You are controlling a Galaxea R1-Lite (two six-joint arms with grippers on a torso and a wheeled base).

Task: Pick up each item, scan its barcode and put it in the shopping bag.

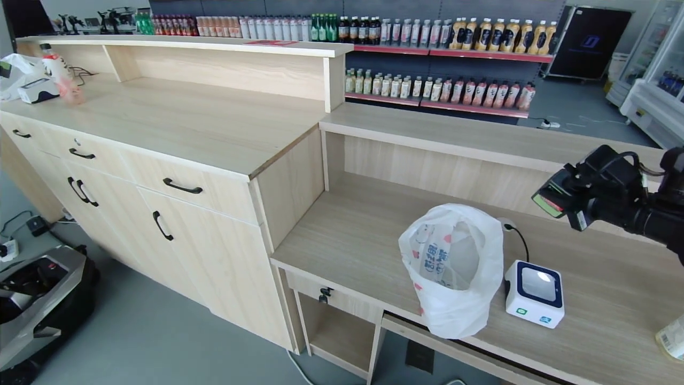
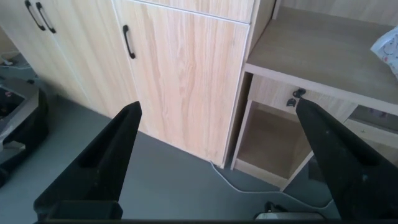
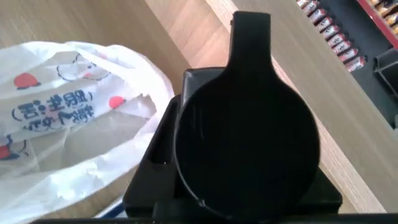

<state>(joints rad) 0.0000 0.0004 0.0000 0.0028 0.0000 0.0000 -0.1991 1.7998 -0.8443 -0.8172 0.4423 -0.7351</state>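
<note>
your right gripper [image 1: 557,204] hovers beyond the scanner [image 1: 534,293], jaws i cannot tell; left gripper [image 2: 217,107] has jaws spread, empty. face any barcode squarely at its window before the shopping bag [image 1: 454,278].

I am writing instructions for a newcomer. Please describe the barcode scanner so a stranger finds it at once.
Find the lower wooden counter, right of the tall cabinet. On it stands an open white shopping bag; the scanner sits just right of it. Unlike the soft bag, it is a small white box with a dark-framed window on top.
</note>
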